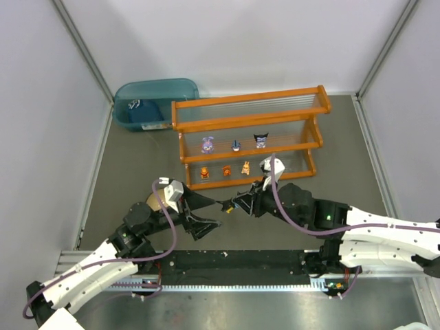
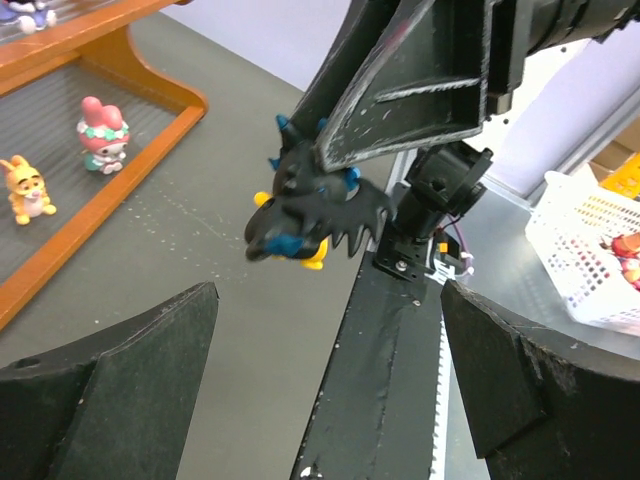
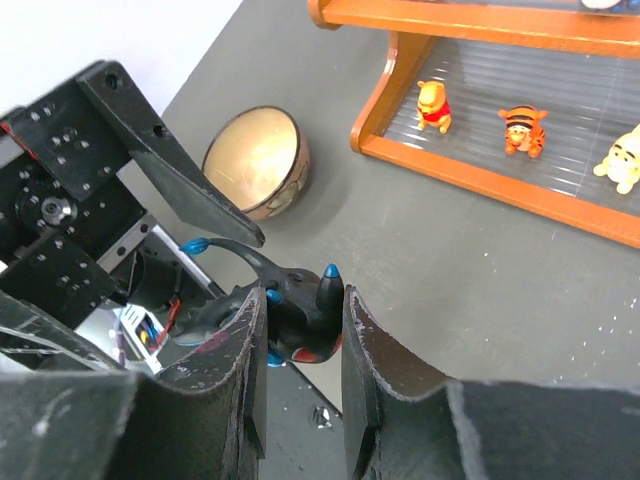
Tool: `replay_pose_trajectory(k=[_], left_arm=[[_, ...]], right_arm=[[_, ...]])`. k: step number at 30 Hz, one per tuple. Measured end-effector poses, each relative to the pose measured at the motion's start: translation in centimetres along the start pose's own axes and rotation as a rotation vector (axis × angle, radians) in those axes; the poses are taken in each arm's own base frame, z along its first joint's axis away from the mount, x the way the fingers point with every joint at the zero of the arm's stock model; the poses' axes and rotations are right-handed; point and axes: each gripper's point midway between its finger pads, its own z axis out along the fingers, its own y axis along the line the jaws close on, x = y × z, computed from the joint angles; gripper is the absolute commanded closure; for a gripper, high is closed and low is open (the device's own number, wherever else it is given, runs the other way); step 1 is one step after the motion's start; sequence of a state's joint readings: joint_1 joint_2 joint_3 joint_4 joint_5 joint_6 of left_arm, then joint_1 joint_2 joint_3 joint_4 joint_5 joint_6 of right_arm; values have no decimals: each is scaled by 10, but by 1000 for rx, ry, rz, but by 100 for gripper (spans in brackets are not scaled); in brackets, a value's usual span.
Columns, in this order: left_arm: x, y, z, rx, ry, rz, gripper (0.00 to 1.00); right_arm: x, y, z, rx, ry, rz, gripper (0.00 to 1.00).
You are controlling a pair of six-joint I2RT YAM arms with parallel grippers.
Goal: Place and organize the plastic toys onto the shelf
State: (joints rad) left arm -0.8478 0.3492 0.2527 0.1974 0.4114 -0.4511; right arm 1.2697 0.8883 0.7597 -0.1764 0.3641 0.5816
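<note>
Black toy with blue tips (image 2: 310, 215) is up off the table, pinched between the right gripper's (image 3: 302, 300) fingers, just in front of the shelf (image 1: 247, 97). The left gripper (image 2: 328, 300) faces it with its fingers spread wide, clear of the toy.

On to the shelf: the higher occupied tier carries the purple bunny (image 1: 207, 144), the small dark-blue figure (image 1: 236, 145) and a black-eared figure (image 1: 260, 140) in a row. The bottom tier has a yellow bear in a red top (image 3: 433, 105), a striped orange tiger (image 3: 522, 128), a pale yellow figure (image 3: 620, 160) and, at the end, a pink-hooded figure (image 2: 103, 135), all upright.

The teal bin (image 1: 185, 86) behind the shelf's left end holds a dark blue item (image 1: 141, 110); a white label (image 1: 148, 126) there is too small to read. The tan bowl (image 3: 258, 160) sits by the left arm. A white perforated basket (image 2: 580, 230) beyond the table edge holds something colourful, too blurred to name
</note>
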Motion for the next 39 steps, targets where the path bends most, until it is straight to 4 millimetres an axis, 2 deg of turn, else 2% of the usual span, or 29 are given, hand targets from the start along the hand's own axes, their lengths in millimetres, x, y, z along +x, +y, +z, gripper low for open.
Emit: replay_pose_trajectory(k=[5,14,29,31,37,39], left_arm=[[1,12,0,-58,-1,33,1],[-3,26,2,-119,-22,91,1],[-10,29,13,-110,-50,107,1],[-9,30,14,-108,-43,105,3],[-5,29,17,-93,-29,96,24],[-5,27,18,-84,-28,95,33]], right_arm=[[-9,-2,-3,24,-36,78,100],[-17,8,-3,2,-55,163,100],[-8,20,1,-49,-9,196,100],[-8,21,1,-52,-7,196,100],[-9,26,2,-71,-9,207,100],[-9,27,3,-74,-8,209,100]])
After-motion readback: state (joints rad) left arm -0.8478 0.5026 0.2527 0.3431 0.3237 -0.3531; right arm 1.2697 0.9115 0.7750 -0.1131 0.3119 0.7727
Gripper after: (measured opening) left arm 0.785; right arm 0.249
